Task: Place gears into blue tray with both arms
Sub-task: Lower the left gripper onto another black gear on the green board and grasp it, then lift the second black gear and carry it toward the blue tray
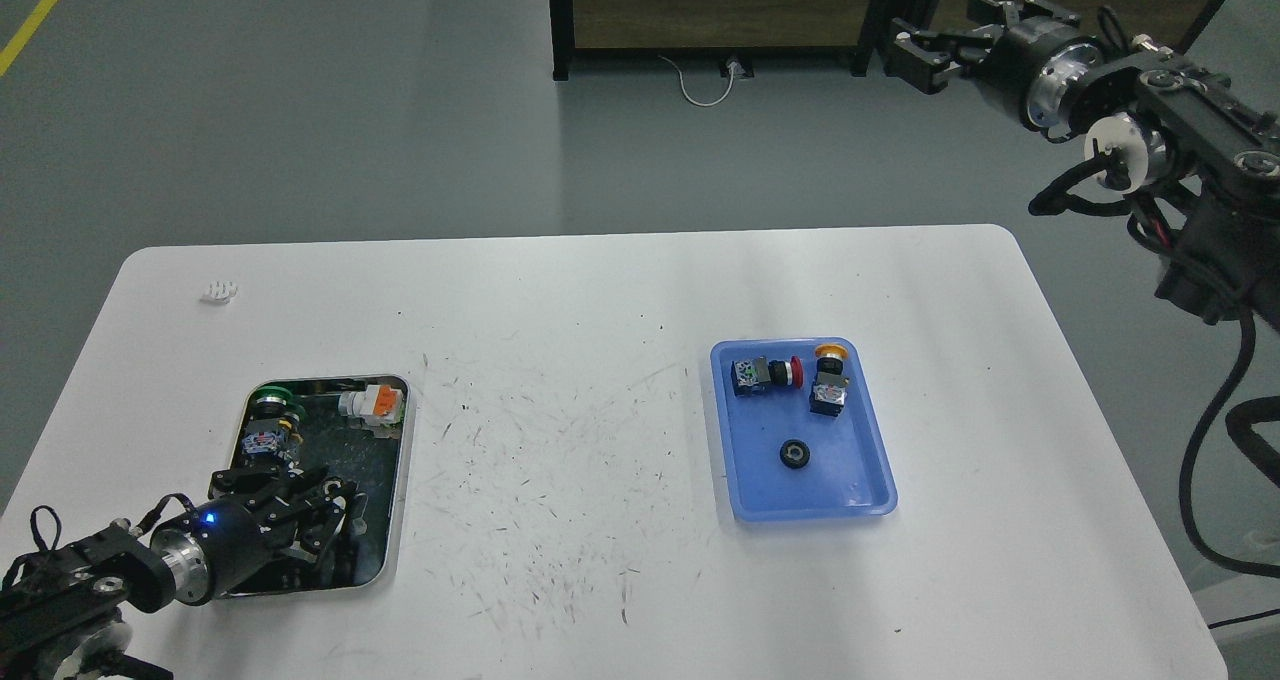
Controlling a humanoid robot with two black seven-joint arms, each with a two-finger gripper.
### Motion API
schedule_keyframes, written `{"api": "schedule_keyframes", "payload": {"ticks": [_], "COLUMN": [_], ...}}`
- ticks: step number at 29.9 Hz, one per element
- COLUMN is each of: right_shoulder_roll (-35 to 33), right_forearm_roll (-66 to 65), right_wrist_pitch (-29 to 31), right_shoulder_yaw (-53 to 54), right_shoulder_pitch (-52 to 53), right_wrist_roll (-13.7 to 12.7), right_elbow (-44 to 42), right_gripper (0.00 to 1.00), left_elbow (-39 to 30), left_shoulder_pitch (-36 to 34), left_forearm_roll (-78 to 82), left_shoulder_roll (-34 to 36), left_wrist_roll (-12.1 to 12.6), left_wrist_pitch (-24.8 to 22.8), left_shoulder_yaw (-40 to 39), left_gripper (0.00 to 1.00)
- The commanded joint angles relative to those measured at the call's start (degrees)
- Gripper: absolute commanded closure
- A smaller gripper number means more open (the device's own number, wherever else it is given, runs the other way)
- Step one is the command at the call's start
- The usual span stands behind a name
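Observation:
One black gear (795, 453) lies flat in the blue tray (852, 470) at the right of the table. My left gripper (318, 500) reaches low into the steel tray (401, 470) at the left. Its dark fingers cover the spot where a second gear lay, and that gear still shows in part between the fingertips. I cannot make out the finger gap against the dark tray bottom. My right gripper (918, 48) hangs high beyond the table's far right corner, open with nothing between its fingers.
In the blue tray lie a red-capped switch (765, 373) and a yellow-capped switch (828, 380). The steel tray holds a green-capped switch (268, 418) and an orange-and-white part (372, 403). A small white piece (218, 290) sits far left on the table.

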Motion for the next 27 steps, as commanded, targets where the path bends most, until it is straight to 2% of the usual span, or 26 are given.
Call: {"api": "schedule_keyframes", "payload": {"ticks": [1, 7, 10, 16, 21, 27], "right_shoulder_roll": [0.0, 0.0, 0.08, 0.26, 0.17, -0.09], "right_forearm_roll": [0.0, 0.08, 0.08, 0.08, 0.0, 0.0], "right_wrist_pitch": [-0.01, 0.08, -0.01, 0.08, 0.08, -0.01], "right_shoulder_yaw": [0.0, 0.0, 0.0, -0.09, -0.17, -1.14], "right_shoulder_pitch": [0.01, 0.1, 0.1, 0.1, 0.1, 0.19], "right_wrist_roll": [0.0, 0.0, 0.0, 0.0, 0.0, 0.0], "right_elbow": [0.02, 0.02, 0.02, 0.02, 0.02, -0.07], "right_gripper": [0.14, 0.14, 0.14, 0.14, 0.14, 0.14], "left_elbow": [-0.45, -0.8, -2.2, -8.7, -13.54, -12.84], "left_shoulder_pitch": [-0.48, -4.43, -7.33, -13.92, -19.19, -26.93], "left_forearm_roll": [-0.1, -0.54, -0.54, -0.01, 0.16, 0.6], "left_shoulder_roll": [0.33, 3.31, 4.72, 5.78, 3.41, -6.16], "left_wrist_roll": [0.03, 1.0, 2.31, 8.46, 11.45, 11.63], "left_wrist_pitch": [-0.17, -3.16, -4.48, -7.38, -7.65, -7.3], "left_shoulder_yaw": [-0.37, -1.25, -1.25, -0.11, 2.43, 11.65], "left_gripper": [0.75, 0.76, 0.76, 0.78, 0.78, 0.78]}}
